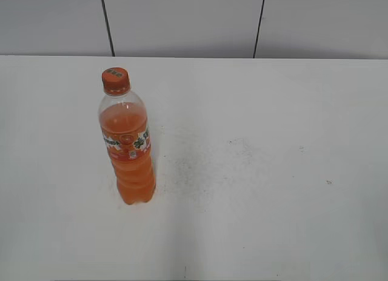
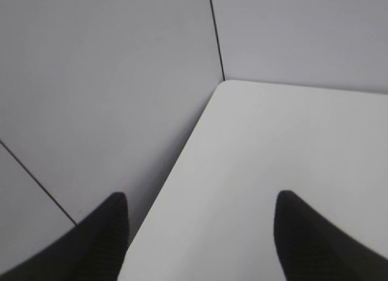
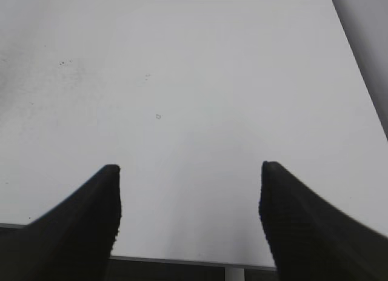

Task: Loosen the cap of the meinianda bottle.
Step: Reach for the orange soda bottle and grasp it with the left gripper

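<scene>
The capped (image 1: 116, 80) meinianda bottle (image 1: 127, 146) stands mostly full of orange drink; both hands (image 2: 200, 211) (image 3: 190, 181) gape wide, empty.

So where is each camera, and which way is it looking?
Exterior view: up high, slanting down at the table and the upright bottle with its cap; no robot parts show.
Left wrist view: on the left arm, facing a table corner and the wall; open left end effector.
Right wrist view: on the right arm, looking down; open right end effector.
All share the table.
</scene>
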Robot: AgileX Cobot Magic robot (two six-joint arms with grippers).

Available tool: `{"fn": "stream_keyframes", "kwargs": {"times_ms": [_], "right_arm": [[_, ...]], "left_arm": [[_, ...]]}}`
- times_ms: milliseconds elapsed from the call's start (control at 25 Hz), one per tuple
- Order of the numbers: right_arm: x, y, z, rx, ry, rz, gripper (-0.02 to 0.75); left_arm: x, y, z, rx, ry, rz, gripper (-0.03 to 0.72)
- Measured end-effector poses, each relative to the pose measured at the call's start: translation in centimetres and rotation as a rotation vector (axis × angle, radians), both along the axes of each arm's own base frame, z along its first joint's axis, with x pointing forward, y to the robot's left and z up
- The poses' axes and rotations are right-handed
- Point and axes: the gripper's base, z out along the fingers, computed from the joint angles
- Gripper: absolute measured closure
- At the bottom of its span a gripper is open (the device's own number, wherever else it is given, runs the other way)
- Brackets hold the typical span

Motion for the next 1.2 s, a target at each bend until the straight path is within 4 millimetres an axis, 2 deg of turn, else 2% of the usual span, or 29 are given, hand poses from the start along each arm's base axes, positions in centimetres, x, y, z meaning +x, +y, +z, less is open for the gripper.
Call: {"fn": "stream_keyframes", "kwargs": {"times_ms": [160, 280, 440, 680, 800, 1000, 1200], "right_arm": [[0.0, 0.0, 0.0, 0.0, 0.0, 0.0, 0.204], [0.0, 0.0, 0.0, 0.0, -0.001, 0.0, 0.204], [0.0, 0.0, 0.0, 0.0, -0.001, 0.0, 0.204], [0.0, 0.0, 0.0, 0.0, -0.001, 0.0, 0.204], [0.0, 0.0, 0.0, 0.0, -0.001, 0.0, 0.204], [0.0, 0.0, 0.0, 0.0, -0.001, 0.0, 0.204], [0.0, 0.0, 0.0, 0.0, -0.001, 0.0, 0.204]], "left_arm": [[2.6, 1.2, -1.7, -0.017, -0.033, -0.137, 0.224], [4.8, 0.4, -3.5, -0.012, -0.027, -0.359, 0.224], [6.6, -1.3, -6.6, -0.08, -0.001, -0.714, 0.224], [7.4, -3.3, -12.0, -0.205, 0.135, -1.196, 0.224], [7.5, -4.9, -13.8, -0.268, 0.158, -1.345, 0.224], [7.7, -8.4, -15.1, -0.265, 0.233, -1.5, 0.185], [7.9, -11.1, -15.2, -0.233, 0.239, -1.587, 0.132]]}}
